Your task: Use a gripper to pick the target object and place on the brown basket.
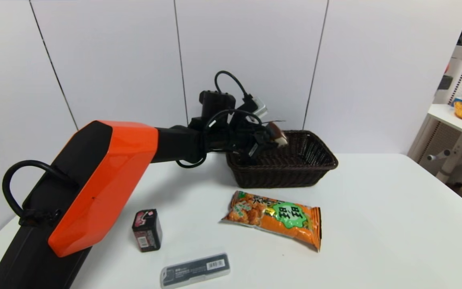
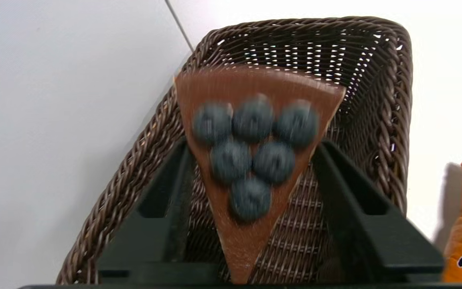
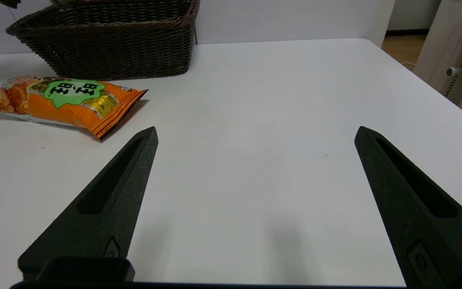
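Observation:
My left gripper (image 1: 264, 139) reaches over the near-left rim of the brown basket (image 1: 319, 158). The cake wedge (image 1: 277, 135) is at its fingertips, above the basket's inside. In the left wrist view the wedge (image 2: 251, 160) shows a brown top with several dark berries, its point toward the camera. It lies between the two parted fingers (image 2: 335, 180), over the basket's woven floor (image 2: 307, 224), and looks loose in them. My right gripper (image 3: 255, 132) is open and empty over bare white table, out of the head view.
An orange snack bag (image 1: 275, 218) lies in front of the basket. A small dark box with a pink label (image 1: 147, 230) and a flat grey case (image 1: 195, 269) lie near the front left. A white wall stands close behind the basket.

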Motion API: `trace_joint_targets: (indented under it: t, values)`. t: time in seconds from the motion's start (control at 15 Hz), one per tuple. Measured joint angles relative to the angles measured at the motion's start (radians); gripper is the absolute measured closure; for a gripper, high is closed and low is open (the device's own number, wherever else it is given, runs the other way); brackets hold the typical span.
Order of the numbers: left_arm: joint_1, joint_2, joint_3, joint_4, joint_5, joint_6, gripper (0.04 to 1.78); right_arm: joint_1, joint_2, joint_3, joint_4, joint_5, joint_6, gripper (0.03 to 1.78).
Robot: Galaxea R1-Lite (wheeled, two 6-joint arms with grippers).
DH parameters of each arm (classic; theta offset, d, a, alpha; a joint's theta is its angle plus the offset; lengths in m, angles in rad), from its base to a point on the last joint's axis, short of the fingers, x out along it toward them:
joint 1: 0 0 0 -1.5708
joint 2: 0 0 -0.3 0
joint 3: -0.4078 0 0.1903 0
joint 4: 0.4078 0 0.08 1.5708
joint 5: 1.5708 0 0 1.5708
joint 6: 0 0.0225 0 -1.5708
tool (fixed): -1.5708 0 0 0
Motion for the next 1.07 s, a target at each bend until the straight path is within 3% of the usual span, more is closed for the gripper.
trace_joint_targets:
  t: [0.33,0.73,1.07]
  values:
    - [0.0,0.001,0.0,-0.001,0.0,-0.001,0.45,0.0,0.0,0.0,0.0,0.0,0.001,0.12]
    - [0.0,-0.027,0.001,0.004,0.009,0.0,0.28,0.0,0.0,0.0,0.0,0.0,0.0,0.12]
    - [0.022,-0.196,0.01,0.041,0.162,-0.006,0.2,0.0,0.0,0.0,0.0,0.0,0.0,0.12]
